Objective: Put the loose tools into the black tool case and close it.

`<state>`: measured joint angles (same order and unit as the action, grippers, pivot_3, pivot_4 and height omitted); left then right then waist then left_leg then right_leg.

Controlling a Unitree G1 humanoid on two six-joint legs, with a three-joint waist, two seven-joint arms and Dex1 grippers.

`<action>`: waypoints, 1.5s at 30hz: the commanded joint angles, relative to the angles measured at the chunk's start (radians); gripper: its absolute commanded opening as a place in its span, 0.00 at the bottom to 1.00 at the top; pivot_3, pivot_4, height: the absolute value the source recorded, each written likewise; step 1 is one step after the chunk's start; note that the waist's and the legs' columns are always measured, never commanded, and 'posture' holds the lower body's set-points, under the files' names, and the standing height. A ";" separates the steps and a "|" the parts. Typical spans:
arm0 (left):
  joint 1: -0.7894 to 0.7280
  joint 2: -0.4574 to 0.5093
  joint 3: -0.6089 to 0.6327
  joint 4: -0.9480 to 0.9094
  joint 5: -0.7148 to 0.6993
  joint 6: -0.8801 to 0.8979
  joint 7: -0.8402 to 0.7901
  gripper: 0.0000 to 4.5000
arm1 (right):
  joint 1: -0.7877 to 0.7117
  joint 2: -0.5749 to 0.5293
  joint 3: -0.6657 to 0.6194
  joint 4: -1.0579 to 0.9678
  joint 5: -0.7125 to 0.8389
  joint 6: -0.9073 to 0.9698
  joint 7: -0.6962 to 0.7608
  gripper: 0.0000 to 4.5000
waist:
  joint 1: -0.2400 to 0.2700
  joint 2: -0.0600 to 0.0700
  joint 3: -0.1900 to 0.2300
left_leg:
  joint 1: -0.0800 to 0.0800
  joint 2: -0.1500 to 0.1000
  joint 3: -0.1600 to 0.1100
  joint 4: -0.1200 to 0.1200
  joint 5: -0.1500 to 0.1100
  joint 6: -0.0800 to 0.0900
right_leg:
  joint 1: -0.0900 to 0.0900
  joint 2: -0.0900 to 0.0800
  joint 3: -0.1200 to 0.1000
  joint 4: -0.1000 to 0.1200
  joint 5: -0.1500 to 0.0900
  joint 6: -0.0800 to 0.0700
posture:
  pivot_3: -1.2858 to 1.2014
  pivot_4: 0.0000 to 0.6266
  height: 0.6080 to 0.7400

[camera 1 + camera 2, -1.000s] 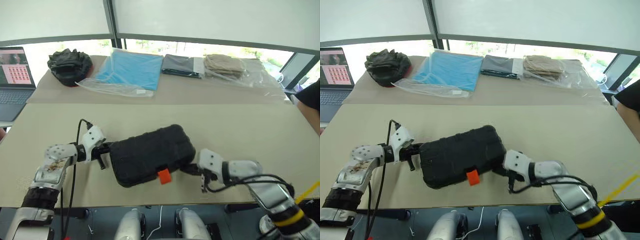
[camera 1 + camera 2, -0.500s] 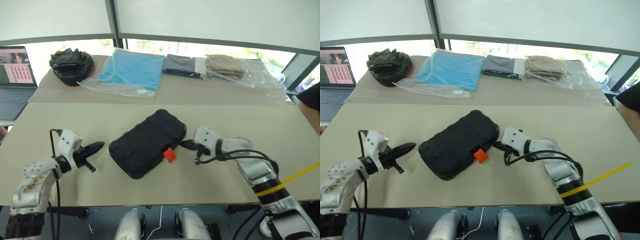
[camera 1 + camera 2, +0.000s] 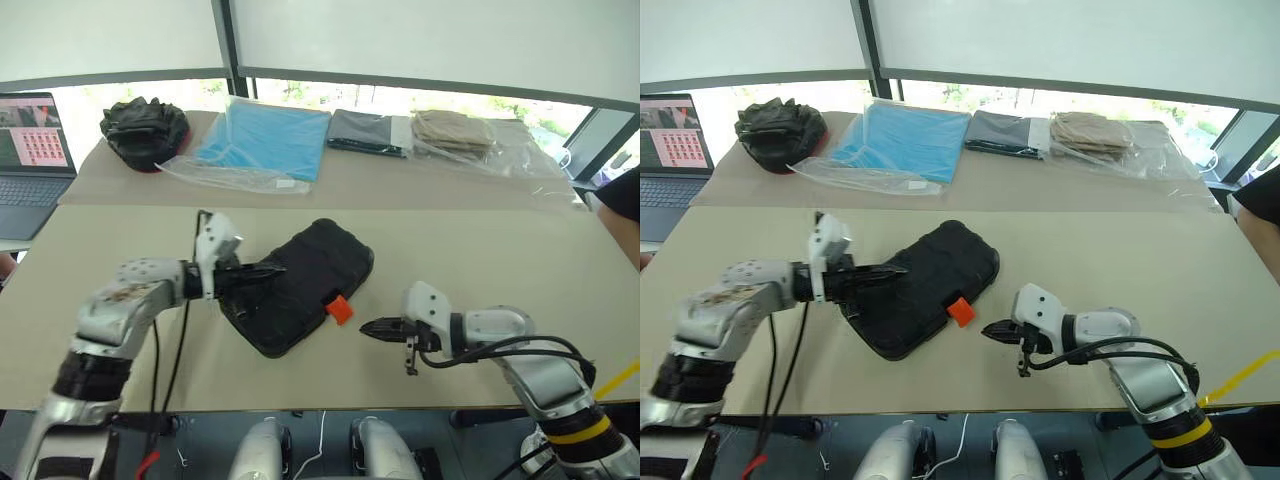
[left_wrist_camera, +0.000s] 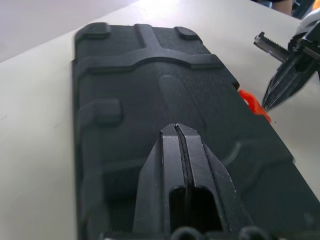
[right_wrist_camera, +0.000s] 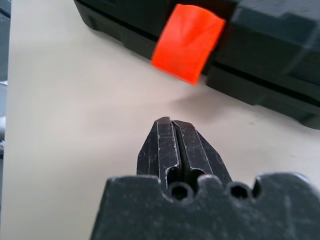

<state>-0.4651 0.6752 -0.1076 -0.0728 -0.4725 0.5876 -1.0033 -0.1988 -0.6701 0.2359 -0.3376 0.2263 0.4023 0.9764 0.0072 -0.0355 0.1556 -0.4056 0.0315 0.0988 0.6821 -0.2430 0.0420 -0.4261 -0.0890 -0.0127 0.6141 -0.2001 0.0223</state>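
Note:
The black tool case (image 3: 300,285) lies closed and slanted on the near table, its orange latch (image 3: 340,309) sticking out of the front edge. My left gripper (image 3: 278,268) is shut, and its tips sit just over the ribbed lid (image 4: 130,85) near the case's left end. My right gripper (image 3: 364,327) is shut too; it hovers low over the table, pointing at the latch (image 5: 187,42) from a short gap away. The loose tools are out of view.
On the far table lie a black fabric bundle (image 3: 143,130), a blue bagged cloth (image 3: 262,140), a dark folded item (image 3: 362,130) and a beige one (image 3: 450,130). A laptop (image 3: 30,150) stands at far left. A person's dark sleeve (image 3: 620,195) shows at the right edge.
My left gripper swung from beside the case's left end up and right over its lid. My right gripper pulled away from the case's right side and now faces the latch.

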 commanded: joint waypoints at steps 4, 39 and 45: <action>-0.059 -0.039 -0.063 0.066 0.099 -0.074 -0.002 0.00 | -0.043 0.025 0.018 -0.014 -0.015 0.007 -0.027 0.00 | 0.002 0.000 0.000 | 0.000 0.000 -0.001 0.000 0.000 0.000 | 0.000 0.000 0.000 0.000 0.000 0.000 | 0.52 0.24 1.00; -0.005 -0.046 -0.081 0.087 0.167 -0.106 -0.022 0.00 | -0.069 0.012 0.035 0.002 -0.016 0.042 0.015 0.00 | 0.003 0.000 0.000 | 0.001 0.000 -0.002 0.001 0.000 0.000 | 0.002 0.000 0.000 0.000 -0.001 0.001 | 0.52 0.24 1.00; -0.009 -0.051 -0.085 0.111 0.177 -0.120 -0.032 0.00 | -0.059 -0.002 0.002 -0.067 0.036 0.094 0.014 0.00 | 0.002 0.001 -0.001 | 0.002 0.001 -0.002 0.001 0.000 0.000 | 0.002 0.000 0.000 0.001 -0.001 0.001 | 0.52 0.24 1.00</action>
<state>-0.4986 0.6233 -0.1598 -0.0002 -0.3322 0.4569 -1.0320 -0.2514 -0.6740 0.2588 -0.3656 0.2379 0.4847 0.9924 0.0095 -0.0343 0.1544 -0.4029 0.0324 0.0970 0.6828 -0.2431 0.0423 -0.4234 -0.0891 -0.0129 0.6150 -0.2009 0.0235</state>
